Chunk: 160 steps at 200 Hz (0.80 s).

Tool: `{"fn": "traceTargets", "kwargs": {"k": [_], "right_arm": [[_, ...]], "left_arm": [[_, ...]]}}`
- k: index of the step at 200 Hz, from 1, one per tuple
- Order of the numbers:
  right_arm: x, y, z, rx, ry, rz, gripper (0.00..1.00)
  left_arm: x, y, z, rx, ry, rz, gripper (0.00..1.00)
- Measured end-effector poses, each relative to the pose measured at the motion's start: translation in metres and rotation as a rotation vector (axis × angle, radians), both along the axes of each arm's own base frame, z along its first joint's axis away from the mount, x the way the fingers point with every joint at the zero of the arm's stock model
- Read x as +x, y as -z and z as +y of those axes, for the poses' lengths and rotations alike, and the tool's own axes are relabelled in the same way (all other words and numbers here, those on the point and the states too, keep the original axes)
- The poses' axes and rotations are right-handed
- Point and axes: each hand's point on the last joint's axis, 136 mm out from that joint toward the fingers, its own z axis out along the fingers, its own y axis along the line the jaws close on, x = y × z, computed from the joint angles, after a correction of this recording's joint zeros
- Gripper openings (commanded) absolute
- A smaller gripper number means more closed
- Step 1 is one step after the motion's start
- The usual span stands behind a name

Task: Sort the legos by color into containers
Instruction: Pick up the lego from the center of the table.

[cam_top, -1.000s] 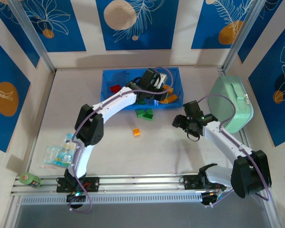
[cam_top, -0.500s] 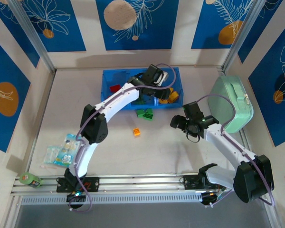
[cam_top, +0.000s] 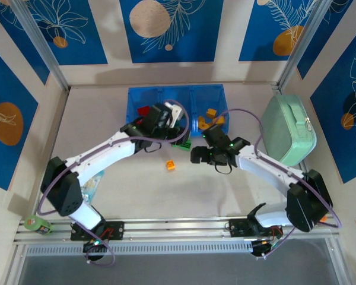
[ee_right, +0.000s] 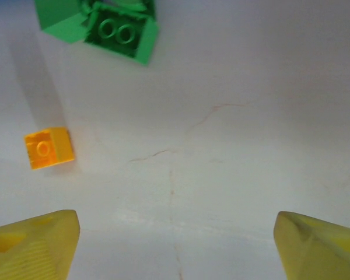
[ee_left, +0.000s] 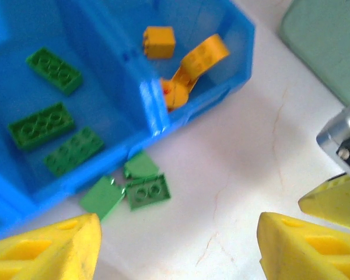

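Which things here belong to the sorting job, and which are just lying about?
Job: blue tray, sorted bricks inside it, loose green bricks, loose orange brick.
Lying about: mint-green case, pale blue packet, green tape roll.

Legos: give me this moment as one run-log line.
left end effector: open, empty | right end effector: open, empty | loose: green legos beside tray; orange lego on table
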Motion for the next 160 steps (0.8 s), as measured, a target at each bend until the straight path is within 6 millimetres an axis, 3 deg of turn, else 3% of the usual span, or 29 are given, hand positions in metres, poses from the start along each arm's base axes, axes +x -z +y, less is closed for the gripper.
{"fn": "traceTargets", "kwargs": {"k": [42,62,99,115,160], "right_arm": [[0.008,0.006,0.040,-0.028,-0.087,0.026,0.76],[0.013,0.006,0.058,-0.037,-0.116,0.033,0.76],[0.025,0.021,0.088,-0.085,-0.152,0.090,0.69],[0.027,0.035,0.097,-0.117,-0.162,0.126,0.64],[0.016,0.070,0.110,-0.199,-0.201,0.222,0.62]], "left_arm": [[-0.032,0.072,0.064,-0.014,-0.156,0.133,0.71],[-0.041,0.092,0.097,-0.042,-0.256,0.177,0.71],[-0.052,0.091,0.134,-0.119,-0.378,0.171,0.71],[-0.053,0.087,0.142,-0.143,-0.404,0.157,0.70],[-0.060,0.086,0.158,-0.165,-0.448,0.143,0.70]]}}
